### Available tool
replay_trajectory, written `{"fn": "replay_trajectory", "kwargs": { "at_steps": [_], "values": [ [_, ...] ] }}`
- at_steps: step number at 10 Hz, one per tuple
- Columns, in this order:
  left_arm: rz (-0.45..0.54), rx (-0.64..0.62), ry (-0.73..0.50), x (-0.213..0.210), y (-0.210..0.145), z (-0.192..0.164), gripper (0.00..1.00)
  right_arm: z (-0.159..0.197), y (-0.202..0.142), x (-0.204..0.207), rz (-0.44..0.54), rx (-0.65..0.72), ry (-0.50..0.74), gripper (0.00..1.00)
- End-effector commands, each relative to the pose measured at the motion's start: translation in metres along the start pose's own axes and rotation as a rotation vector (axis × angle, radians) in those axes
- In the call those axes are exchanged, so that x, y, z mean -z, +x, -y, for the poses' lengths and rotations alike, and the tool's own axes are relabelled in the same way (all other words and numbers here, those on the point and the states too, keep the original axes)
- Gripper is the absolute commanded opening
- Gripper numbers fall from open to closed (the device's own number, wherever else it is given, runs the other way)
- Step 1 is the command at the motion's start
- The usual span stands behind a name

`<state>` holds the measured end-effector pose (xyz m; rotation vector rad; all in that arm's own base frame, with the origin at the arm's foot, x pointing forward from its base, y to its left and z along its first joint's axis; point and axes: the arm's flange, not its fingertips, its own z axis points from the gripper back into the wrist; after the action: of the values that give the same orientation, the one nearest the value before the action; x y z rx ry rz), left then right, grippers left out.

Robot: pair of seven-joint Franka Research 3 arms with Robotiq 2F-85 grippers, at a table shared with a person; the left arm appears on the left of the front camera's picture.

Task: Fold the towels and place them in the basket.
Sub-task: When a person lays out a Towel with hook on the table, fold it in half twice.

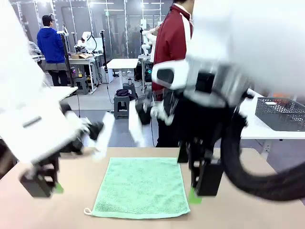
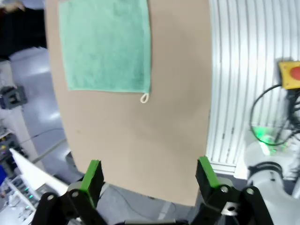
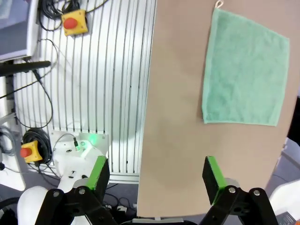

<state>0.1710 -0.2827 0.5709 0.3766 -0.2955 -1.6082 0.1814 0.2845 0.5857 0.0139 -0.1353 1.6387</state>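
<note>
One mint green towel (image 1: 141, 187) lay flat and unfolded on the tan table (image 1: 248, 210), roughly midway between the two arms. A small white loop (image 1: 87, 210) stuck out at its near-left corner in the front view. No fold was made in the cloth and nothing lay on it.

The left gripper (image 2: 149, 164) hung off the towel's left side near the table edge, clear of the cloth. Its jaws were spread wide with nothing between them, only bare table and floor. The right gripper (image 3: 155, 161) was raised high and appeared near the towel's right edge near the near corner in the front view. Its green pads did not touch the cloth. In the right wrist view its jaws stood wide apart and held nothing, and the towel lay ahead of the fingers, not between them.

The dark mesh basket (image 1: 279, 114) sat on a white table (image 1: 257, 129) at far right, well apart from the towel. A person in a dark red top (image 1: 171, 52) stood at the far side. A yellow box with a red button (image 3: 74, 23) sat on the ribbed metal base beside the table.
</note>
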Motion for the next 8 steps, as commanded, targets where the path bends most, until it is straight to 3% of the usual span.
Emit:
{"fn": "replay_trajectory", "kwargs": {
  "at_steps": [1, 5, 8],
  "values": [
    [-0.057, -0.037, -0.026, 0.040, 0.012, 0.002, 1.00, -0.004, 0.004, 0.044, -0.014, 0.047, 0.009, 1.00],
    [-0.093, -0.031, -0.142, 0.103, 0.001, 0.002, 1.00, 0.006, -0.017, 0.105, -0.058, 0.057, 0.008, 1.00],
    [0.045, 0.041, -0.194, 0.146, 0.016, 0.003, 1.00, 0.020, -0.007, 0.143, -0.022, 0.043, -0.051, 1.00]
  ]
}}
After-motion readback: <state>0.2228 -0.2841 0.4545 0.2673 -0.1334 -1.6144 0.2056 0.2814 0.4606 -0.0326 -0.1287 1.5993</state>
